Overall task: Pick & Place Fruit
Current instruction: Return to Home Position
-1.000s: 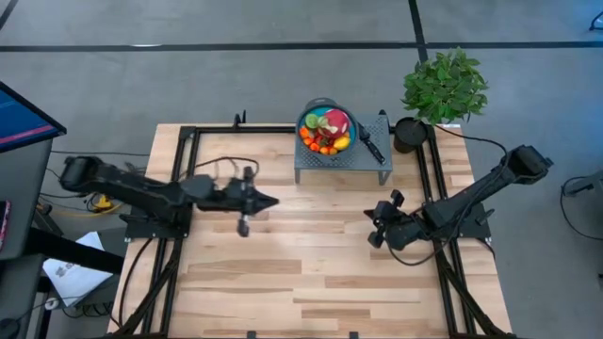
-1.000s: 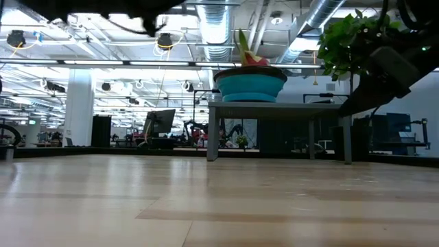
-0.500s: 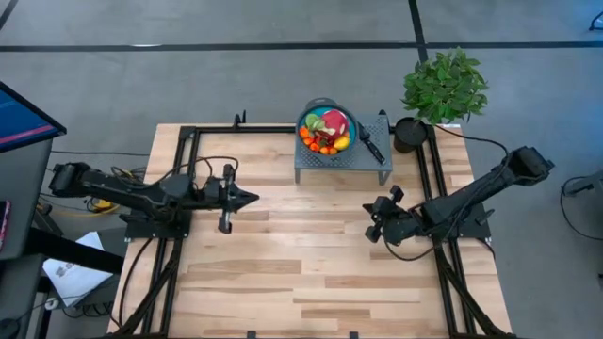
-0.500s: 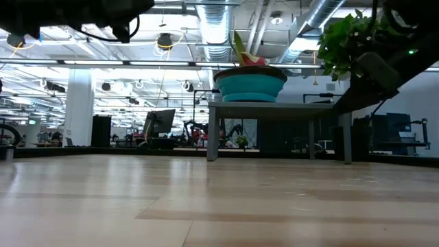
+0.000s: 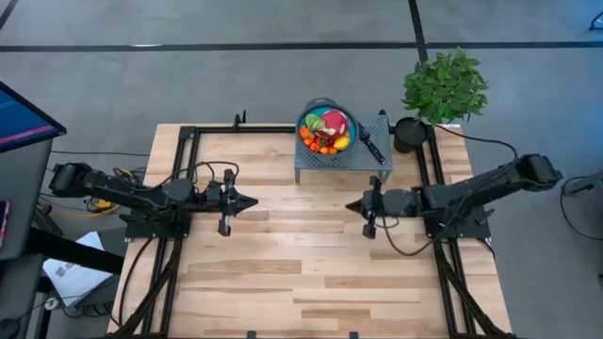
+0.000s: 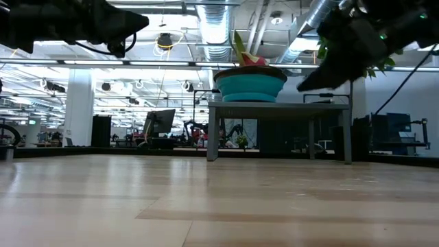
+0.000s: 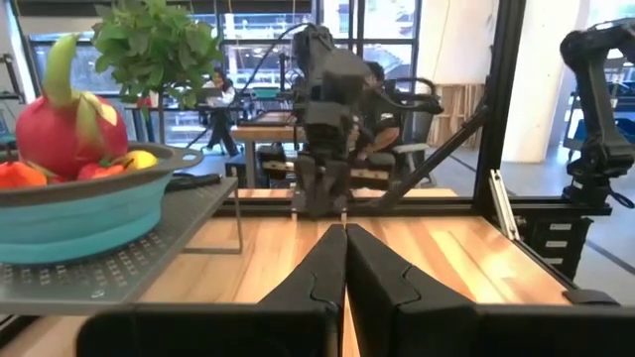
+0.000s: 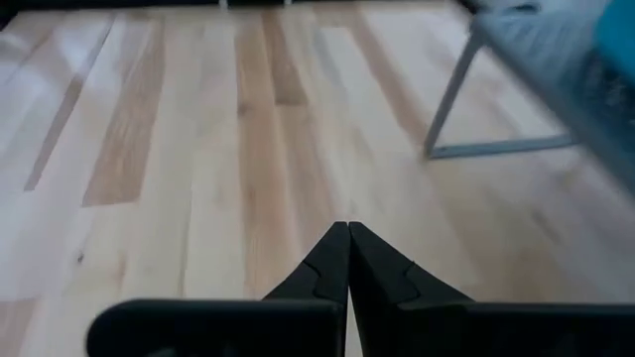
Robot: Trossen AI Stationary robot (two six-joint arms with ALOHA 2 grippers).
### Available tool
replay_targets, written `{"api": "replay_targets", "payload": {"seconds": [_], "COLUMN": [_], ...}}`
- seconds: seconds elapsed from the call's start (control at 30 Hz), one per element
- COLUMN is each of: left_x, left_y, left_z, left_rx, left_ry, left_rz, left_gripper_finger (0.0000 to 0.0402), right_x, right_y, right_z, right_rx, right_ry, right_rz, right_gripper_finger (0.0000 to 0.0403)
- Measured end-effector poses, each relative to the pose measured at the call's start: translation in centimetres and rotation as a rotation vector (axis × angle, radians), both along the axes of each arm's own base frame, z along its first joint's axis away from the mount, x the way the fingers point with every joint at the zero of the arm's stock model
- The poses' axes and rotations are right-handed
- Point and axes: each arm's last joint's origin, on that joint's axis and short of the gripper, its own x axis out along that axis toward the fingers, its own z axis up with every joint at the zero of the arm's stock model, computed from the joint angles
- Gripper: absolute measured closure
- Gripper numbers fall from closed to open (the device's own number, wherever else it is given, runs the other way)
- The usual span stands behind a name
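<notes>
All fruit [image 5: 326,134] in view is piled in the teal bowl [image 7: 89,213] on the grey stand [image 5: 325,168], far centre of the worktop [image 5: 301,264], with the dragon fruit [image 7: 62,124] on top. Left pincer [image 5: 247,201] and right pincer [image 5: 355,205] are both clenched and empty, near of the stand, tips facing each other. Fruit looks light, hard and glossy, so likely to slip and roll. Pinch small ones across the middle. Take the dragon fruit across its body, not the green tips.

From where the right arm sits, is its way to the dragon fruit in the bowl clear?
Probably yes: the dragon fruit lies uncovered in the bowl on the raised stand, with nothing standing between it and the right gripper. The gripper is shut, so it must open first.
</notes>
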Motion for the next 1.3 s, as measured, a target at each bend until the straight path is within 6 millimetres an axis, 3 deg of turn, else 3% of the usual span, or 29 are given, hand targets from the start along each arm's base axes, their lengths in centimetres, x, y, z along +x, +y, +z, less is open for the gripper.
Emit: {"api": "replay_targets", "payload": {"seconds": [0.33,0.8,1.3], "left_x": [0.0,0.0,-3.4], "left_y": [0.0,1.3,1.6], "left_z": [0.0,0.0,1.2], "left_rx": [0.038,0.078,0.057], "left_ry": [-0.004,0.004,-0.01], "left_rz": [0.003,0.005,0.022], "left_gripper_finger": [0.04,0.04,0.04], "right_x": [-4.1,-9.2,-14.3], "right_y": [-2.6,-3.2,-3.6], "right_z": [3.3,5.5,6.5], "right_rx": [-0.037,-0.034,-0.027], "right_ry": [-0.059,-0.169,-0.351], "right_rz": [-0.053,-0.071,-0.107], "right_gripper_finger": [0.0403,0.0403,0.0403]}}
